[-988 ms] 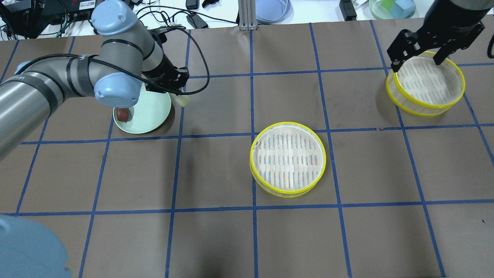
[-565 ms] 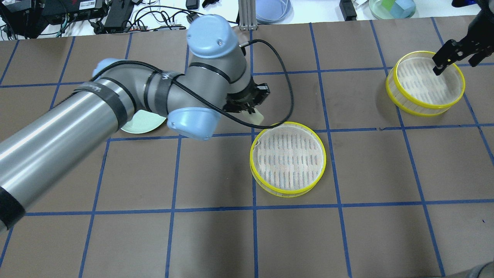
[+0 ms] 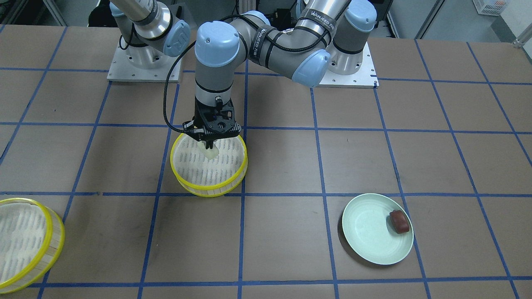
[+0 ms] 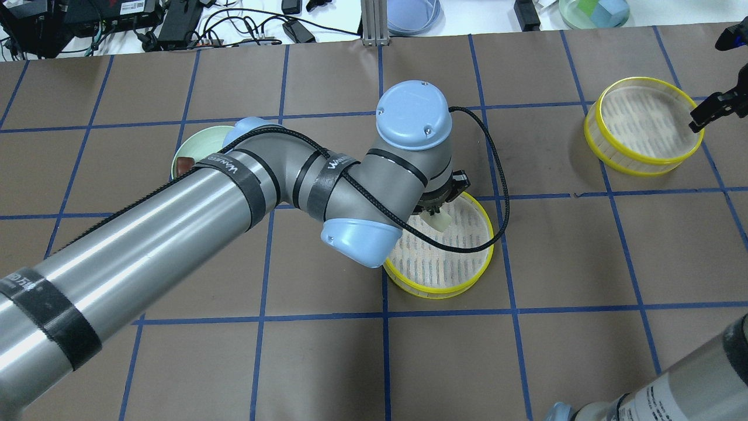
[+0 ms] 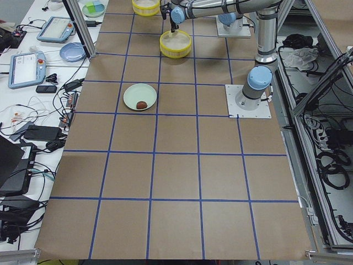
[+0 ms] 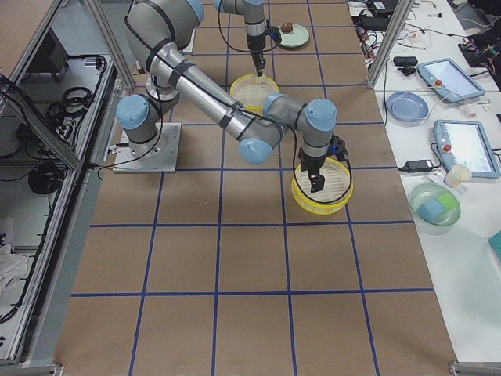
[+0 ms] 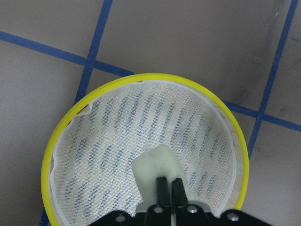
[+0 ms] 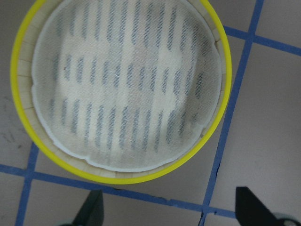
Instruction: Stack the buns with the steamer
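cream-white bun [image 3: 212, 153], pinched by the left end effector [image 3: 210, 146], is held over the mesh of the central steamer [image 3: 208, 187]. reddish-brown bun [image 3: 399, 221] lies on the green plate [image 3: 368, 238], well apart. right end effector [image 8: 171, 212], fingers [image 8: 91, 212] spread, hovers just beside the second steamer [image 8: 225, 89] on the counter [image 3: 291, 257].

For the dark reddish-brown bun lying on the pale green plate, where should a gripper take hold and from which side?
Grip the dark reddish-brown bun across its narrower width, coming straight down from above. It lies oblong and low beside the raised rim of the pale green plate, so a sideways approach would likely hit that rim.
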### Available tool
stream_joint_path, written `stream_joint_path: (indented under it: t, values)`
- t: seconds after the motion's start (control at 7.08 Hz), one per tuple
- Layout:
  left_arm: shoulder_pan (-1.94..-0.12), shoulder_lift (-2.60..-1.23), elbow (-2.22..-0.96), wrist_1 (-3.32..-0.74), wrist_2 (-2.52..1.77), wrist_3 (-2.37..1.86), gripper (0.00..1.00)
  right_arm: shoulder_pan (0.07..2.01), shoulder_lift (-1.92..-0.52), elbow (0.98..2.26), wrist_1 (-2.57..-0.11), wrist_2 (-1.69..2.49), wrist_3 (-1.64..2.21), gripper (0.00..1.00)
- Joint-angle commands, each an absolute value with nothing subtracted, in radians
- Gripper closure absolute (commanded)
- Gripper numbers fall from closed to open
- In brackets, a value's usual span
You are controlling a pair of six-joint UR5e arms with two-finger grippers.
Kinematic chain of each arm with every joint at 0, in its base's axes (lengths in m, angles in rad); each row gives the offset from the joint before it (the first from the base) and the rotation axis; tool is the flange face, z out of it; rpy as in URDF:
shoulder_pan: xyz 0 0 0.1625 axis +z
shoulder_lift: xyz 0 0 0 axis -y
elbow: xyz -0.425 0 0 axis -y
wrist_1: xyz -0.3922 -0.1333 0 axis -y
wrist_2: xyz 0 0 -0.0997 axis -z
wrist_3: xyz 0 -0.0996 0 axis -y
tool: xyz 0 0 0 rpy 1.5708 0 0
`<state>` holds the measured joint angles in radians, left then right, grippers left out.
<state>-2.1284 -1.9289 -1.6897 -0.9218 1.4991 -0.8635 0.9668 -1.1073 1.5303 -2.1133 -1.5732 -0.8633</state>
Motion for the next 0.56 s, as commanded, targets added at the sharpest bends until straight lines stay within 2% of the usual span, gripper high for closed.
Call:
stream_joint_path:
  t: [0.0, 0.14, 0.42]
  values:
    - [-2.144, -1.933, -1.7, -0.922, 1.503, -0.845, 0.04, 0.931, -1.028, 1.528, -2.174, -1.517, -0.884, 0.0]
    - [-2.143, -1.933, -1.701, -0.922, 1.5, -0.836, 0.0, 0.93, -1.007, 1.528, -2.207, -1.514, -0.881, 0.05]
    - [-2.132, -1.908, -1.704, -0.936, 1.509, -0.771, 0.0, 0.93, -0.979, 1.507, -2.223, -1.522, -0.861, 0.08]
